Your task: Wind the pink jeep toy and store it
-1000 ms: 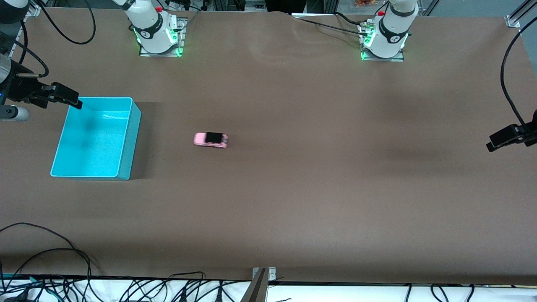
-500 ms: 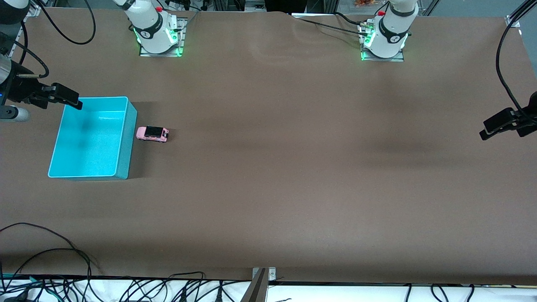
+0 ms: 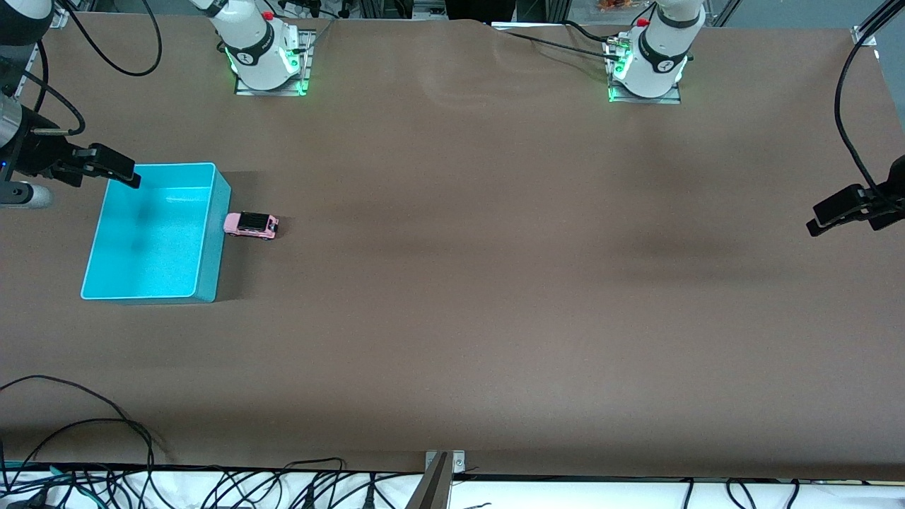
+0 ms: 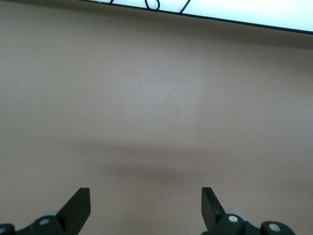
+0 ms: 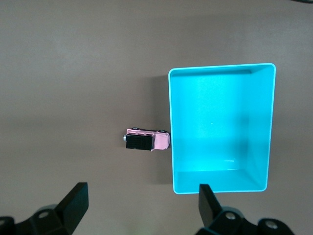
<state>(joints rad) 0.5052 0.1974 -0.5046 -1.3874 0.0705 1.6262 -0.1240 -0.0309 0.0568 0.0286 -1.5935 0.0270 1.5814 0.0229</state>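
The brown surface point(image 3: 495, 297) carries a cyan bin point(image 3: 215, 240) toward the right arm's end. The right end effector point(image 3: 113, 168) hangs open and empty above the bin's rim; the left end effector point(image 3: 838, 215) waits open over bare surface at its own end. The pink jeep toy point(image 3: 251, 225) stands upright against the bin's outer wall.

Front high overhead; wrists downward (right shares bin point(image 5: 221, 128)).
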